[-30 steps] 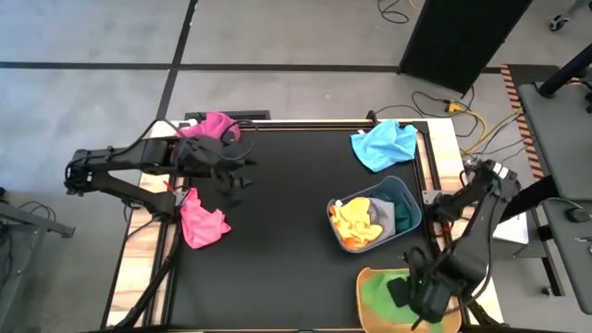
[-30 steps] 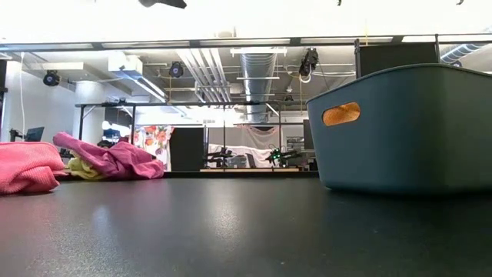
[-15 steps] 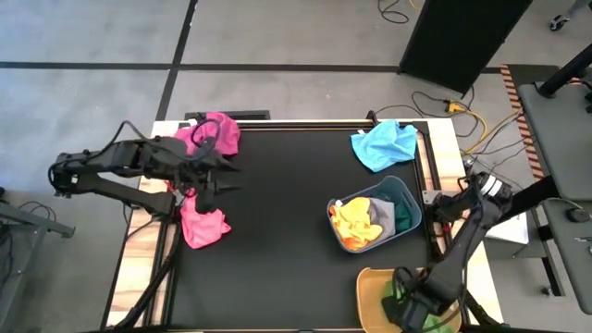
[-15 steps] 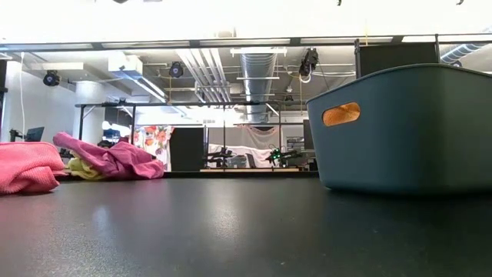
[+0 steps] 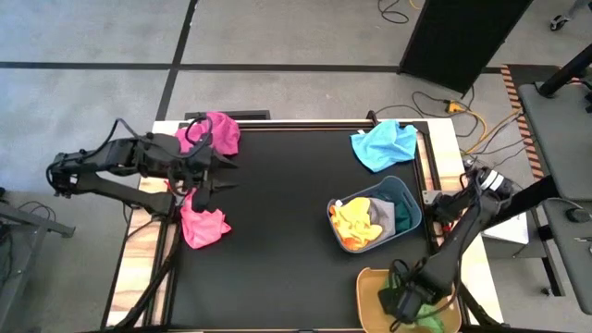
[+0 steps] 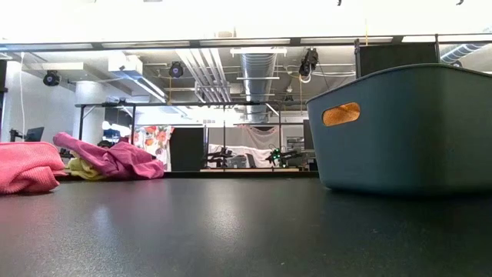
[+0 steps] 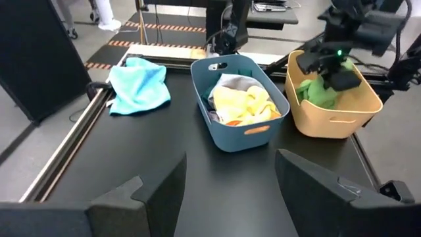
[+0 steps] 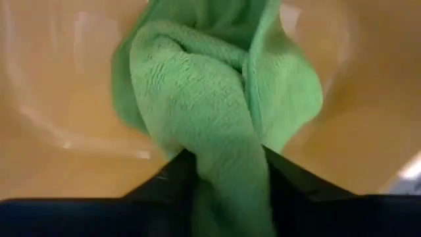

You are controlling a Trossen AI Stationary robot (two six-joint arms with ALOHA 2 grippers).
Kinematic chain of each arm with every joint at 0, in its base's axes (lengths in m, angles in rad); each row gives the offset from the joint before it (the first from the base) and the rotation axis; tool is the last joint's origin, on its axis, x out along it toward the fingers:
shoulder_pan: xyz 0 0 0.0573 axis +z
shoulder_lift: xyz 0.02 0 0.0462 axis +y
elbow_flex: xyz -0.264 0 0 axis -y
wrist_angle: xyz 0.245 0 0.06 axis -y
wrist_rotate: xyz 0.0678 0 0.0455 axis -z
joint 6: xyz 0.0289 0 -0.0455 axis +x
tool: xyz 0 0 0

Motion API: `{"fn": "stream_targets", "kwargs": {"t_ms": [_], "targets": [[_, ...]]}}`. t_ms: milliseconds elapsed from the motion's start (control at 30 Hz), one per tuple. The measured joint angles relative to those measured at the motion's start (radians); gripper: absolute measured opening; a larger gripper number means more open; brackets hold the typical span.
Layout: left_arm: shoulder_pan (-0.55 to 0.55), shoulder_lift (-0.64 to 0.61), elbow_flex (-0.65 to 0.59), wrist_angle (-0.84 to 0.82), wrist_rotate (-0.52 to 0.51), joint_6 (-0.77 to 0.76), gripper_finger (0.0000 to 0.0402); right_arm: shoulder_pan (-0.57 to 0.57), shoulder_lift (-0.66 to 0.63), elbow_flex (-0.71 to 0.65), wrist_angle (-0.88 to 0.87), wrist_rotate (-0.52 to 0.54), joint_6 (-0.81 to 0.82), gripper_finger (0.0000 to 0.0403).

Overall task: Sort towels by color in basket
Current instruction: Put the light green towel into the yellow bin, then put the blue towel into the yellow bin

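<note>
- Since one second ago, the left gripper (image 5: 215, 172) has slid toward the upper left of the high view, and the right gripper (image 5: 400, 301) has moved left inside the tan basket (image 5: 365, 282) at the bottom right.
- At the left of the high view, the left gripper hangs between two towels. Its fingers (image 7: 154, 194) are spread apart and hold nothing.
- The magenta towel (image 5: 215, 131) lies just above that gripper in the picture, at the table's top left corner. The pink towel (image 5: 203, 224) lies just below it. Both are crumpled heaps with no clear long side.
- The left arm is much nearer to these two towels than the right arm, so I think it should take one of them next. Which one it aims for, I cannot tell.
- In the middle right sits the blue basket (image 5: 409, 205) with an orange-yellow towel (image 5: 353, 223) and a grey towel (image 5: 380, 215) inside it.
- At the upper right, the light blue towel (image 5: 383, 144) lies flat on the table, well apart from both grippers.
- At the bottom right, the right gripper is low in the tan basket. Its fingers are pinched on the lime towel (image 8: 204, 99), which hangs bunched up in the basket. I think it is about ready to lift it out.
</note>
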Motion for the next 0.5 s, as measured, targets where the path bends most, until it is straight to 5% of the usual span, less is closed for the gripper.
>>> {"fn": "stream_targets", "kwargs": {"t_ms": [267,500], "targets": [[0.000,-0.048,-0.002,0.001,0.000,0.037,0.0217,-0.029,-0.156,0.114,-0.123,0.021,0.001,0.0249],[0.001,-0.051,-0.019,-0.009,-0.005,0.033,0.0217,-0.103,-0.284,0.200,-0.262,0.342,-0.033,0.0279]]}}
